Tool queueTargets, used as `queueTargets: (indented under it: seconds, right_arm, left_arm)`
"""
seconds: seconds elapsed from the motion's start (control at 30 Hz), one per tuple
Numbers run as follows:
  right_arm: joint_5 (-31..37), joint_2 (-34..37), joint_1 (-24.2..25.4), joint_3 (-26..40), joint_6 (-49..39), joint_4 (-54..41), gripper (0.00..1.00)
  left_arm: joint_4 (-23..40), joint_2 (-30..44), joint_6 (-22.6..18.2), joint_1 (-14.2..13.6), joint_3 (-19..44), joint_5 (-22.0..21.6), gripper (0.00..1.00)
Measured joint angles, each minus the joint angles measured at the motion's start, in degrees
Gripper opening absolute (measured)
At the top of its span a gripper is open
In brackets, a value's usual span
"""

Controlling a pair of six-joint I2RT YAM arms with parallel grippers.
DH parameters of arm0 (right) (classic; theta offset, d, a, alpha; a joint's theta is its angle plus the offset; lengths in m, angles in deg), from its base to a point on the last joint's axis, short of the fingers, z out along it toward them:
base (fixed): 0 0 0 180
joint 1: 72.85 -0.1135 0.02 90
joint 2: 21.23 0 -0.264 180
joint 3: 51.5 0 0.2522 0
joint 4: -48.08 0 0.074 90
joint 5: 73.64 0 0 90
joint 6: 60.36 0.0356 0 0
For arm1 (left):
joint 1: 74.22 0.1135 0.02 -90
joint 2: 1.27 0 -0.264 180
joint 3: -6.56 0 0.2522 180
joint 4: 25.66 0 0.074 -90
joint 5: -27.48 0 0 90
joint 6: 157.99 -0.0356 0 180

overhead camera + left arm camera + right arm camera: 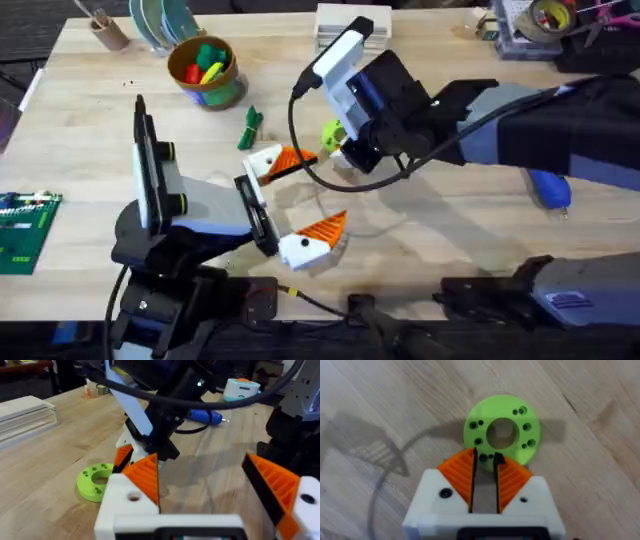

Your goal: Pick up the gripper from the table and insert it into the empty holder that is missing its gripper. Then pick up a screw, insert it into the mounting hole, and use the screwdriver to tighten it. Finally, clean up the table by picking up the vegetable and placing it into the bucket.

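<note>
The left end effector rests on the table, fingers spread and empty; the vegetable lies just beyond it, the bucket farther off. The right end effector, fingers nearly pressed together with a narrow gap, hangs over the green disc. It reaches for that disc, the task piece, while the screwdriver lies well behind it.

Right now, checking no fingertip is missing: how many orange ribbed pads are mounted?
4. Two on the left gripper, spread apart; two on the right gripper, close together at the lime-green disc.
</note>
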Motion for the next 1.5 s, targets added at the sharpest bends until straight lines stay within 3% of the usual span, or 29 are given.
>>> queueTargets:
  seconds: [0.17,0.33,0.9,1.33,1.5]
  right_arm:
    - [0.1,0.0,0.0,0.0,0.0,0.1,0.182]
    - [0.1,0.0,0.0,0.1,0.0,0.3,0.014]
    - [6.4,-1.5,-0.3,0.2,-3.4,-3.3,0.008]
    - [7.6,-10.8,-0.3,0.2,-5.2,-5.1,0.008]
    - [7.6,-14.5,-0.3,1.9,-6.8,-14.8,0.008]
  left_arm:
    - [0.0,0.0,0.0,0.0,0.0,0.0,0.993]
    - [0.0,0.0,0.0,0.0,0.0,0.0,0.993]
    - [0.0,0.0,0.0,0.0,0.0,0.0,0.993]
    - [0.0,0.0,0.0,0.0,0.0,0.0,0.993]
    - [0.0,0.0,0.0,0.0,0.0,0.0,0.993]
